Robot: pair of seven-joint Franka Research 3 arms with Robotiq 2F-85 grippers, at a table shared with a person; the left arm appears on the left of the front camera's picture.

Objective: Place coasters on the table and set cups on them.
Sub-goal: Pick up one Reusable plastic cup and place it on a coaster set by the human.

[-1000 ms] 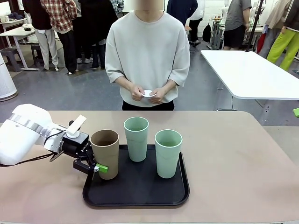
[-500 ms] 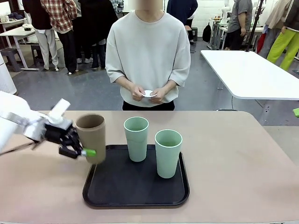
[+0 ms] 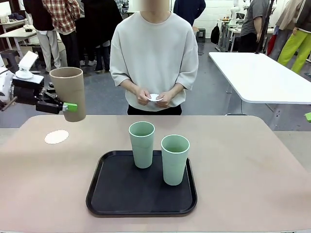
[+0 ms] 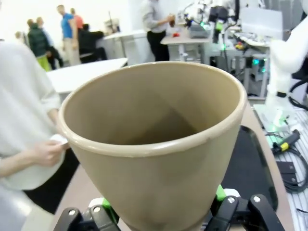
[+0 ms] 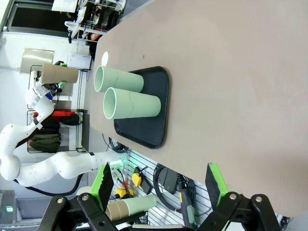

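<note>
While L tool [image 3: 72, 106] grips 1 cup [image 3: 68, 90], R tool's [image 5: 159, 185] open; 2 cups [image 3: 141, 145] [image 3: 175, 160], 1 coaster [image 3: 56, 137]

Field notes, looking ahead of me. Floor [image 3: 92, 94]: smooth grey, evenly lit. To the right, a white table [image 3: 262, 73] with a rounded corner on thin metal legs. Far left, a smaller white table [image 3: 17, 34] with a dark stool [image 3: 9, 57] by it. Bystanders [image 3: 63, 29] are clustered behind (one farther right wears bright green trousers [image 3: 296, 46]). White back wall [image 3: 219, 9]. From my left wrist: desks crowded with equipment [image 4: 202, 31] under bright, washed-out light.
</note>
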